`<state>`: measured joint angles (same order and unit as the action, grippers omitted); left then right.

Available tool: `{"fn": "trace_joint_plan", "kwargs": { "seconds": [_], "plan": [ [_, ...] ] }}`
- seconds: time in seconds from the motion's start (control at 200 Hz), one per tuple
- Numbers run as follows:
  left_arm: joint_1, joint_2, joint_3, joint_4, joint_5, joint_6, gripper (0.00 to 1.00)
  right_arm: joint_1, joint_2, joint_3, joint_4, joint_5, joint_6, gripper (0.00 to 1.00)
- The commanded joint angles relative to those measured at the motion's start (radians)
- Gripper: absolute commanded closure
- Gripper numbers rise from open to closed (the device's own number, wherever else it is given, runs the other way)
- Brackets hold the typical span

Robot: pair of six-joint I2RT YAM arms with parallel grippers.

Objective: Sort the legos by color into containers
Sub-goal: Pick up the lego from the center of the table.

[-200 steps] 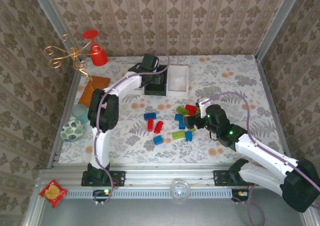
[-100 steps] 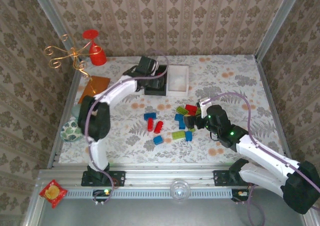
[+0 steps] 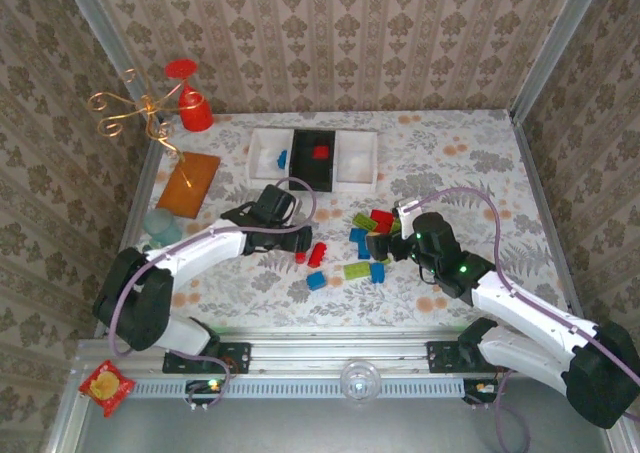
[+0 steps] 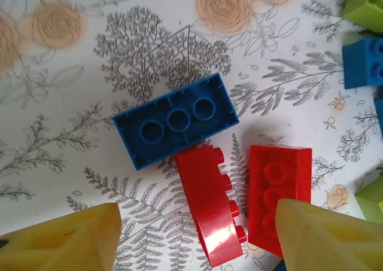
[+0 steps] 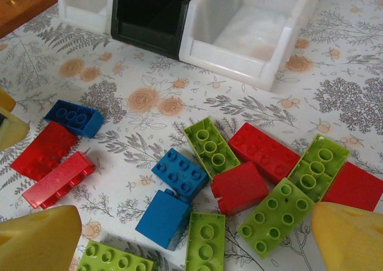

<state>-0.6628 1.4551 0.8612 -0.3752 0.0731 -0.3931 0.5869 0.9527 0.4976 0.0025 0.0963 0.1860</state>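
Note:
Three containers stand in a row at the back: a white bin [image 3: 265, 158] holding a blue brick, a black bin [image 3: 318, 163] holding a red brick, and a second white bin [image 3: 357, 160]. Loose legos lie mid-table. My left gripper [image 3: 298, 243] [image 4: 197, 247] hangs open low over a red brick on its side [image 4: 210, 205]. A second red brick [image 4: 278, 190] lies partly under its right finger, and a blue brick [image 4: 176, 120] sits just beyond. My right gripper [image 3: 385, 243] [image 5: 197, 247] is open above a cluster of blue [image 5: 179, 172], green [image 5: 275, 217] and red [image 5: 239, 187] bricks.
A red cup [image 3: 197, 113] and a gold wire stand [image 3: 140, 108] occupy the back left corner. An orange-brown board [image 3: 188, 181] and a teal cup [image 3: 160, 228] lie along the left edge. Patterned walls close in the table on three sides.
The left arm has swung back from the bins to the bricks in the middle of the table, its jaws wider than a second ago. The right arm has stayed put.

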Motion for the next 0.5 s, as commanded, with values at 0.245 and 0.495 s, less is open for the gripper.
{"fn": "trace_joint_plan", "kwargs": {
  "seconds": [0.245, 0.495],
  "plan": [
    [-0.028, 0.136, 0.039, 0.020, -0.006, -0.041, 0.45, 0.005, -0.008, -0.019, 0.027, -0.013, 0.013, 0.00],
    [-0.039, 0.179, 0.023, 0.061, -0.018, -0.062, 0.57, 0.005, 0.000, -0.023, 0.032, -0.012, 0.012, 0.00]
  ]
}}
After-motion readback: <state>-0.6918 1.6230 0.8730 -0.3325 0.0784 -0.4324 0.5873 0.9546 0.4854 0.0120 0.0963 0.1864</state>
